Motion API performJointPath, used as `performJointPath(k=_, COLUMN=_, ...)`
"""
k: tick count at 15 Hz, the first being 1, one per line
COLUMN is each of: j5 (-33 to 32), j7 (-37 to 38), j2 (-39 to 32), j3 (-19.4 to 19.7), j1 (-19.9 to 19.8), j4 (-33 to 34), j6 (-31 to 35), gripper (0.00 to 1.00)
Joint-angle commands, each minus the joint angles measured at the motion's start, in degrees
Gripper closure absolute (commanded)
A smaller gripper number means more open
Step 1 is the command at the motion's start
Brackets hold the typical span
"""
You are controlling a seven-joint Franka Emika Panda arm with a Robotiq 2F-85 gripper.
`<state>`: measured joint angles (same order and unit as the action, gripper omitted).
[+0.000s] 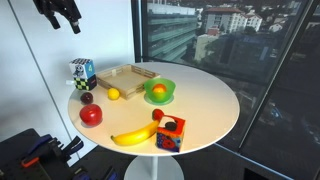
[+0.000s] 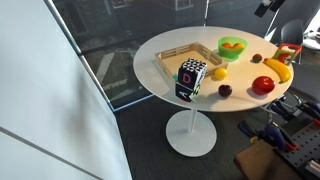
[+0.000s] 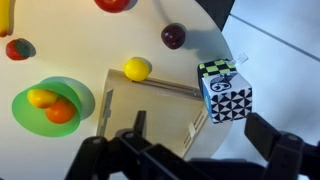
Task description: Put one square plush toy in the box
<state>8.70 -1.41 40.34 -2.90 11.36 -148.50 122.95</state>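
Observation:
The square plush toy (image 1: 83, 72) is a small cube with blue, white and black patches. It stands on the round white table beside one end of the box, near the table's edge, and shows in both exterior views (image 2: 191, 78) and in the wrist view (image 3: 224, 90). The box (image 1: 128, 78) is a shallow tan wooden tray, empty (image 2: 185, 60) (image 3: 150, 110). My gripper (image 1: 60, 12) hangs high above the table, open and empty. In the wrist view its fingers (image 3: 205, 140) frame the box's end and the toy far below.
A green bowl (image 1: 158, 92) holding fruit stands next to the box. A lemon (image 1: 113, 94), a dark plum (image 1: 87, 97), a red apple (image 1: 91, 115), a banana (image 1: 135, 136) and a larger red-orange-blue cube (image 1: 170, 133) lie on the table (image 1: 210, 100). Windows stand behind it.

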Motion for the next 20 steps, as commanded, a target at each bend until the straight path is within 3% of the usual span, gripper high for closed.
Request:
performJointPath(k=1, j5=2.2, j7=-1.3, j2=-7.4, j3=-0.3, j1=0.9, j4=6.1, j6=-0.7, gripper=0.00)
performJointPath(k=8, j5=5.6, j7=-2.8, j2=-19.1, j3=-1.4, j1=2.4, j4=13.7, j6=-2.4, gripper=0.00)
performJointPath(k=20, j5=-1.2, j7=1.6, j2=-30.9, j3=-7.8, j1=1.7, j4=22.7, j6=-5.5, gripper=0.00)
